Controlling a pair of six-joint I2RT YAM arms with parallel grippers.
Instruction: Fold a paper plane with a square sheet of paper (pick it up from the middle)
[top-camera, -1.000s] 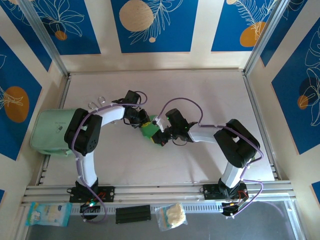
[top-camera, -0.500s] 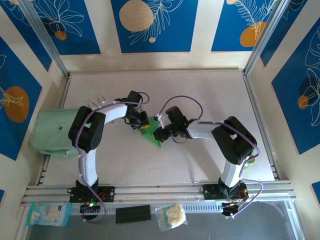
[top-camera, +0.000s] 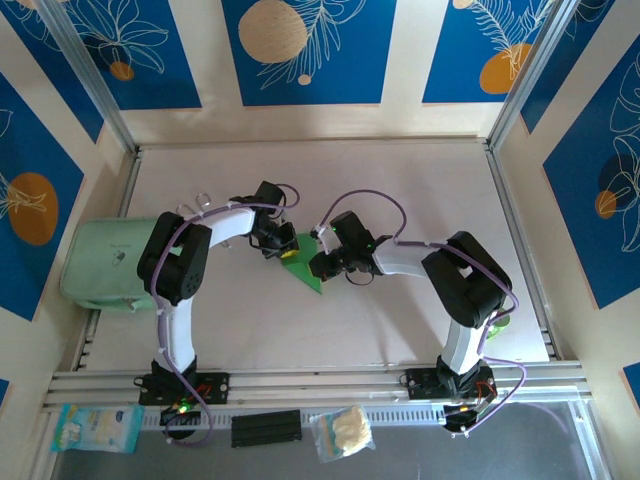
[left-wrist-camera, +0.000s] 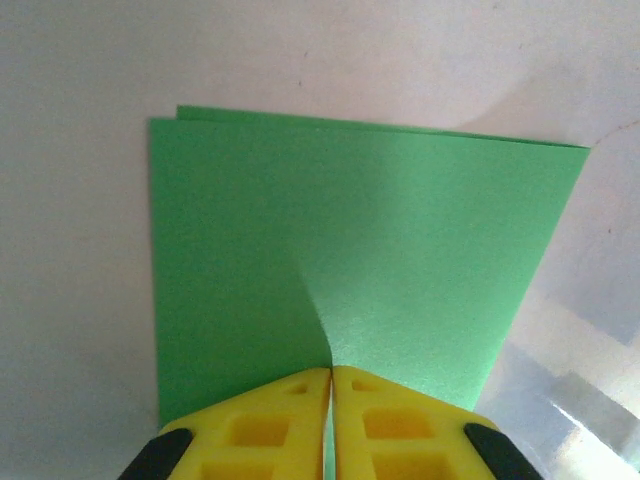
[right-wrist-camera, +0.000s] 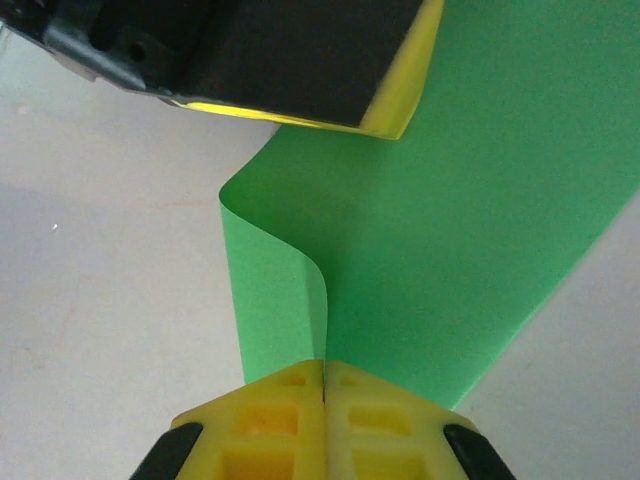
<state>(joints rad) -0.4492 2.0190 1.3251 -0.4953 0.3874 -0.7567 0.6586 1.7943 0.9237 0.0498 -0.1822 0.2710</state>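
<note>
The bright green square sheet of paper (top-camera: 303, 266) hangs doubled over between both grippers, near the middle of the table. My left gripper (top-camera: 286, 245) is shut on its upper left edge; in the left wrist view the sheet (left-wrist-camera: 350, 250) spreads flat ahead of the yellow fingertips (left-wrist-camera: 270, 420), with a crease running to the pinch (left-wrist-camera: 330, 372). My right gripper (top-camera: 318, 262) is shut on the opposite side; the sheet (right-wrist-camera: 460, 240) curls into a soft loop at its pinch (right-wrist-camera: 324, 365). The left gripper's black and yellow body (right-wrist-camera: 300, 60) is at the top of the right wrist view.
A pale mint-green pouch (top-camera: 100, 262) lies at the table's left edge. A small green item (top-camera: 497, 322) peeks out behind the right arm. Two plastic bags (top-camera: 97, 427) and a black bar (top-camera: 265, 428) lie in front of the rail.
The right gripper has moved slightly to the right and lower over the table. The paper has changed from a bunched lump to a flatter folded sheet with a pointed lower corner.
</note>
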